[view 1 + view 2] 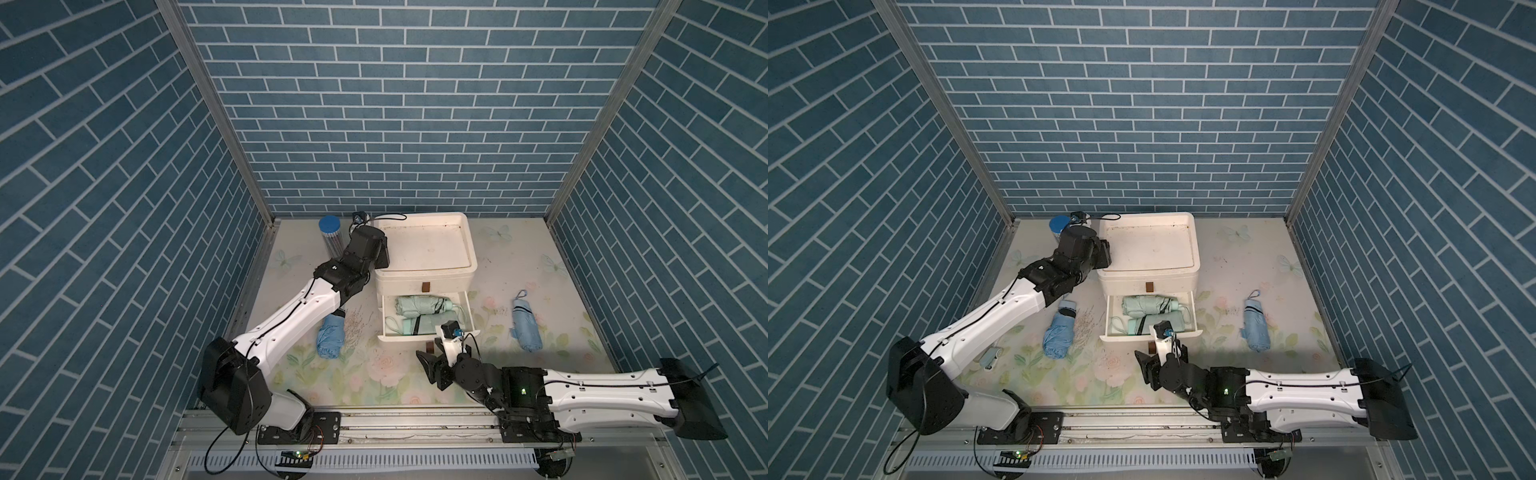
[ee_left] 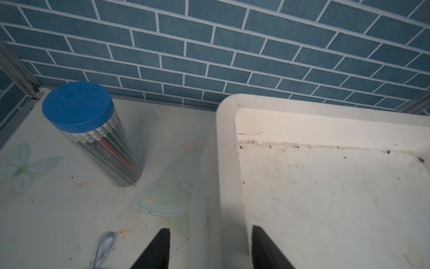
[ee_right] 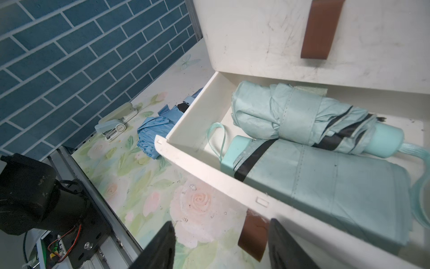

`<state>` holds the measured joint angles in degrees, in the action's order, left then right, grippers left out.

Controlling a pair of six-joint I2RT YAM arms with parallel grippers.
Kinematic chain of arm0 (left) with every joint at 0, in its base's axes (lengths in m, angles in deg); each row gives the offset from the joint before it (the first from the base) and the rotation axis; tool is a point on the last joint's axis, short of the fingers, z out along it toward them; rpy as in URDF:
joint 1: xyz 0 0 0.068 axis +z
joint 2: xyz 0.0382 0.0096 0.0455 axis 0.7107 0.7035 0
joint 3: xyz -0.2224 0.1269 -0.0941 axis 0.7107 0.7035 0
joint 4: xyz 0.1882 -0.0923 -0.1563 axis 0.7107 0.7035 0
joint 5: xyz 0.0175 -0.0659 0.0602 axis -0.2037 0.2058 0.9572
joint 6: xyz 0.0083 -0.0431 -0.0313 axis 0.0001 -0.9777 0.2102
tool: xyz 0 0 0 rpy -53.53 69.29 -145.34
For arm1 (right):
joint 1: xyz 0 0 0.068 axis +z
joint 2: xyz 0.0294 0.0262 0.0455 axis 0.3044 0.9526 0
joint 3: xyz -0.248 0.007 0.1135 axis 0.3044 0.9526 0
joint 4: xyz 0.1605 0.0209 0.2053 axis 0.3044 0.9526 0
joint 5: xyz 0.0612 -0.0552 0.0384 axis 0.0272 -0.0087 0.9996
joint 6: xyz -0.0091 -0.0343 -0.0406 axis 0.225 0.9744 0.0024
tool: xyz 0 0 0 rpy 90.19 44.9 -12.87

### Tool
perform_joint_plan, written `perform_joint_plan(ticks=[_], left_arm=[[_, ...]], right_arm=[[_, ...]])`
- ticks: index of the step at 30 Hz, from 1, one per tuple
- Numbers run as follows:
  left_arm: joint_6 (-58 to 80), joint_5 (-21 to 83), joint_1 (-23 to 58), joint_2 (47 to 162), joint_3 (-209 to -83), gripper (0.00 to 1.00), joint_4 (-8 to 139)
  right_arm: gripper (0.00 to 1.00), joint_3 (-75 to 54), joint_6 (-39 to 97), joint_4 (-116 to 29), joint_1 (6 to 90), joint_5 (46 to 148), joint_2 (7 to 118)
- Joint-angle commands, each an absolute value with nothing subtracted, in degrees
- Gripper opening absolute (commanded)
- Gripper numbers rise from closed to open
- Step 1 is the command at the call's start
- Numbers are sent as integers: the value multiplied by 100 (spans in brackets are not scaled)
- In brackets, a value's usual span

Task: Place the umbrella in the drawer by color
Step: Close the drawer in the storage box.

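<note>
My right tool [image 3: 222, 233] hangs at the front of the open drawer [image 3: 209, 167] with its fingers spread. The drawer's brown pull tab [image 3: 253, 235] sits between them, nearer one finger, and I cannot tell whether it touches. Just beyond that tool, inside the drawer, two green umbrellas lie side by side. The rolled green umbrella [image 3: 290, 111] is toward the back and the flat green umbrella [image 3: 325, 184] lies along the front wall.

In both top views the drawer sits low in the centre of the frame, standing out from the white cabinet [image 1: 407, 282]. Two more umbrellas lie on the desk [image 1: 374, 374]. The left blue umbrella [image 1: 331, 336] is left of the drawer beside my left arm. The right blue umbrella [image 1: 527, 328] lies toward the right of the frame, well apart from both tools.

My left tool [image 2: 210, 233] is at the cabinet's top, left of centre in the frame. Its fingers are spread astride the raised rim, pinching nothing.
</note>
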<state>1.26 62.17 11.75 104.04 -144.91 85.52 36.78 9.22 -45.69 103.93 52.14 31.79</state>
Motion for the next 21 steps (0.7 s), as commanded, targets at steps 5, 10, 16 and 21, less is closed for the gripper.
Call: perform_joint_plan(ticks=[5,10,16,21], left_arm=[[62,5910,1215,10609,-14627,35,8321],[44,5727,1211,10549,-14478,25,8224],[55,5668,1214,10561,-14436,16,8225],[82,5572,1207,10556,-14420,7,8221]], right_arm=[[62,3802,627,-5092,10562,4820,3616],[61,3732,395,-4905,10502,4456,3993],[57,3356,404,-4788,10302,4292,4563],[49,3236,639,-5099,9993,4355,4619]])
